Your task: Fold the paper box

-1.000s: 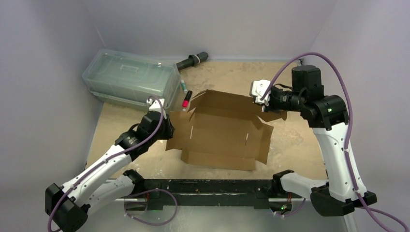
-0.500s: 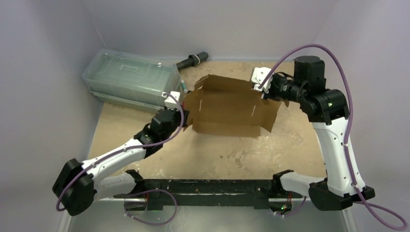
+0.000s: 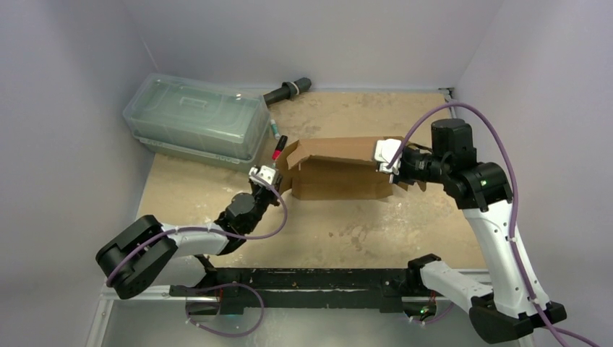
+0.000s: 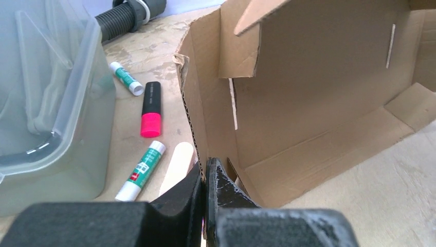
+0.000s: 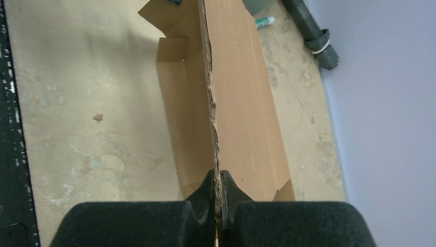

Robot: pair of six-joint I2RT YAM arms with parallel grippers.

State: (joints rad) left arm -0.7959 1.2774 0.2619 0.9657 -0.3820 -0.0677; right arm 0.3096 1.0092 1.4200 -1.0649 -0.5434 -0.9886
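With left pincer (image 4: 205,165) clamping tight on the left side wall of the paper box (image 3: 340,170), and with right pincer (image 5: 218,180) clamping tight on its frayed right edge. Holding the box partly folded in the middle of the desk (image 3: 361,224), between both arms, showing only bare brown cardboard inside. Standing at far left, clear plastic container (image 3: 191,119), lid on, contents not readable through the hazy wall. Lying beside it, glue sticks (image 4: 139,171) and pink-capped marker (image 4: 150,110).

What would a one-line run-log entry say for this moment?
left gripper: shut on paper box | right gripper: shut on paper box | fold: unfinished
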